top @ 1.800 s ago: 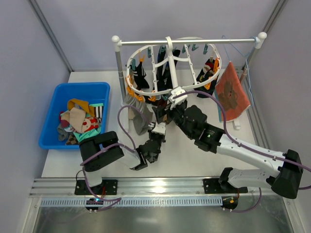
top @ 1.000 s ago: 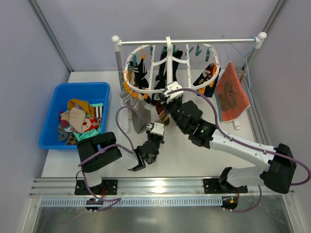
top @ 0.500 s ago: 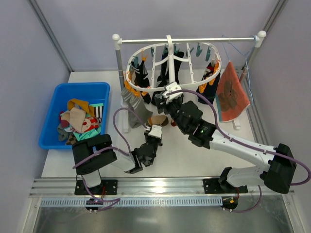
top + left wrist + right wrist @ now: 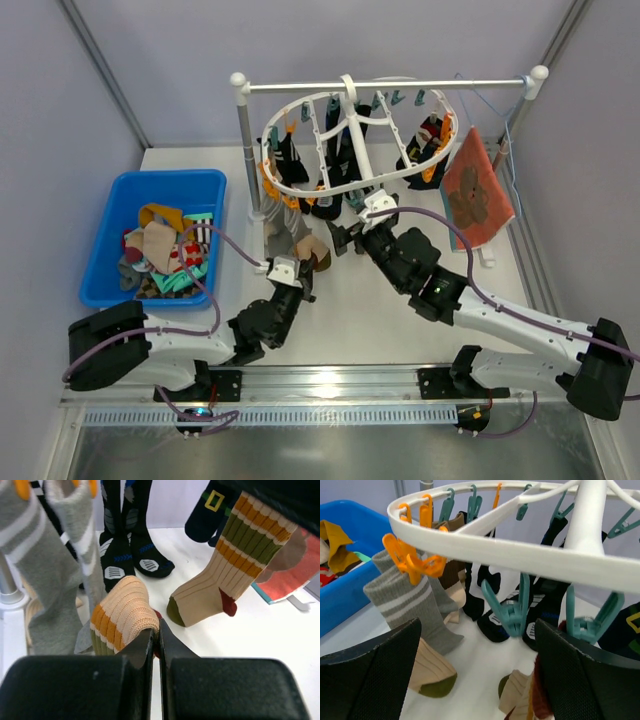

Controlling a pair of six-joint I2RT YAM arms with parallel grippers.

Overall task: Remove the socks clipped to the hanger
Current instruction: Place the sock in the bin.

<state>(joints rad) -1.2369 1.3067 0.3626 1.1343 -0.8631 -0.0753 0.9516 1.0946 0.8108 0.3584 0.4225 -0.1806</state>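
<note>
Since half a second ago the left arm has risen and swung leftward, drawing its catch away from the hanger (image 4: 485,542), while the right gripper (image 4: 477,630) has backed off the rim and spread.

Slipping looks the likeliest trouble. The left gripper (image 4: 156,632) pinches only a small fold of the beige striped sock (image 4: 125,615), so a quick swing toward the blue bin (image 4: 98,250) could shed it short. Its fingers are pressed together on that fold.

Just beyond, a second beige sock (image 4: 220,580) hangs with its toe above the table. Its cuff is hidden, so I cannot see what holds it up.

The right gripper's fingers stand wide apart, holding nothing, below the hanger's near rim. There a grey striped sock (image 4: 405,605) hangs from an orange clip (image 4: 412,560), with black socks (image 4: 127,545) behind.
</note>
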